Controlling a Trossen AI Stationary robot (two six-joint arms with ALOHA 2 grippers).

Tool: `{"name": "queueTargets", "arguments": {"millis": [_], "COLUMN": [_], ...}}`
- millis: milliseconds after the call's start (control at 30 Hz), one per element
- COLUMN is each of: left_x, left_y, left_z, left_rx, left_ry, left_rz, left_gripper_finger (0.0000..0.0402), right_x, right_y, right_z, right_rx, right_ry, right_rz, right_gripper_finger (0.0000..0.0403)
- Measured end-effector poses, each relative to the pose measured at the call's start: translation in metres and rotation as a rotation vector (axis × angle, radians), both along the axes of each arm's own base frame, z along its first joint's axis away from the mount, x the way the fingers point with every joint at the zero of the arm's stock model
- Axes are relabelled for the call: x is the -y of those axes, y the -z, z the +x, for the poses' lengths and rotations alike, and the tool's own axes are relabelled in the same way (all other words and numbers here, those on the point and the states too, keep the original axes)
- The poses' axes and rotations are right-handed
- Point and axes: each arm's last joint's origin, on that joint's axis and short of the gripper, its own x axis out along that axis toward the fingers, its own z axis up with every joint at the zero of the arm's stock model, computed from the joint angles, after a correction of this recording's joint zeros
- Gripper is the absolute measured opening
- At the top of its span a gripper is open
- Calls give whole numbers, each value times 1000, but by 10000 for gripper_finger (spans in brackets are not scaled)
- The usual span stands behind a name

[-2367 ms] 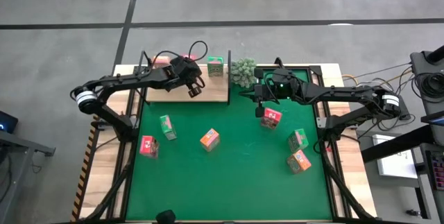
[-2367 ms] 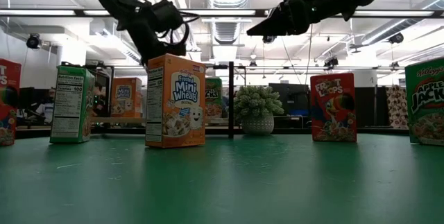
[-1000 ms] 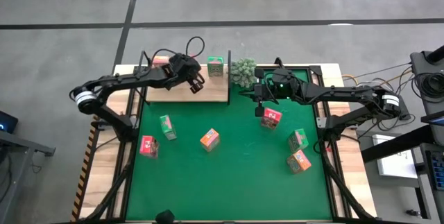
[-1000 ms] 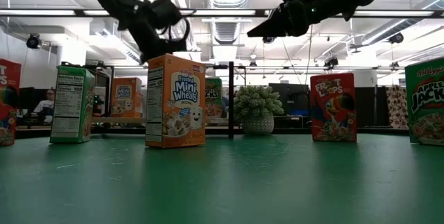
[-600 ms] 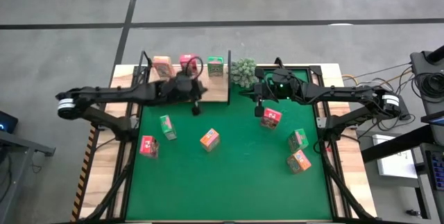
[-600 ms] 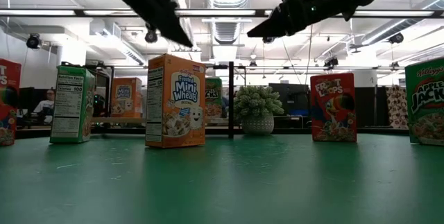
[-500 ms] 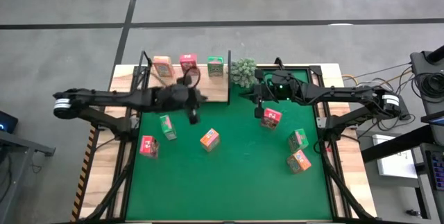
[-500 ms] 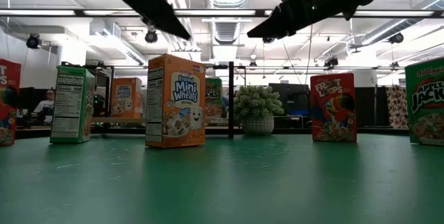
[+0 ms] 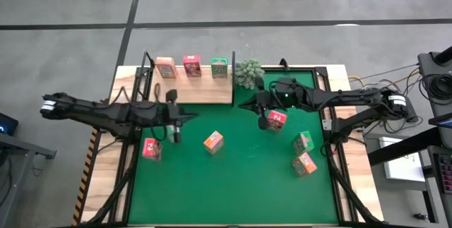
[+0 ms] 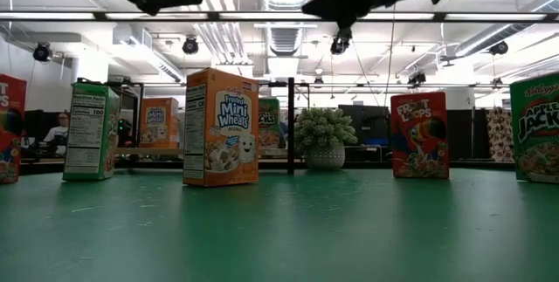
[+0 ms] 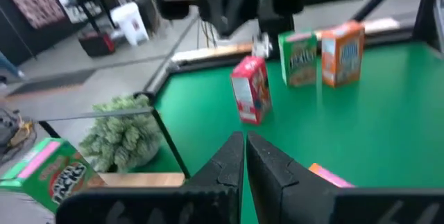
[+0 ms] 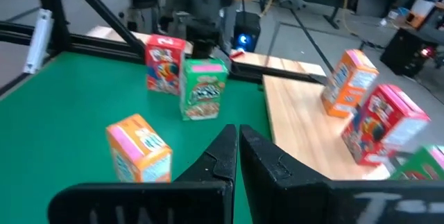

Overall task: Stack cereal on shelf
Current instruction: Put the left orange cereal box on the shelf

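with three boxes on the shelf (image 9: 205, 90) and six on the mat in front of it, the left claw (image 9: 174, 117), pressed together and empty, is hanging over a green box (image 9: 170, 130) and should spread before lowering squarely.

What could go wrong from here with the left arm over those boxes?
1. The left gripper, shut and empty, hangs right above the green box; descending shut could knock it over.
2. The right gripper, also shut, sits close to the pink-red box and might nudge it.
3. The shelf already holds three boxes along its far edge.
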Motion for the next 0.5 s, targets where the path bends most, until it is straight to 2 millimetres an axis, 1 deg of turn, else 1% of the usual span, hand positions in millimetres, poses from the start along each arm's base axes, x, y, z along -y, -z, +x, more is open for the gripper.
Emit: {"name": "queueTargets", "arguments": {"millis": [233,333,500], "left_x": [-3,-4,-5], "left_y": [-3,-6,-12], "left_z": [-26,-32,-39], "left_rx": [115,147,193], "left_ry": [1,1,0], "left_rz": [-6,-11,-16], "left_gripper_finger": [1,1,1], "right_x": [-16,-19,-21], "right_y": [-14,-17,-15], "right_z": [4,8,22], "right_rx": [36,39,1], "right_ry": [-53,-63,-74], "right_rz": [1,8,13], "right_gripper_finger": [9,9,9]}}
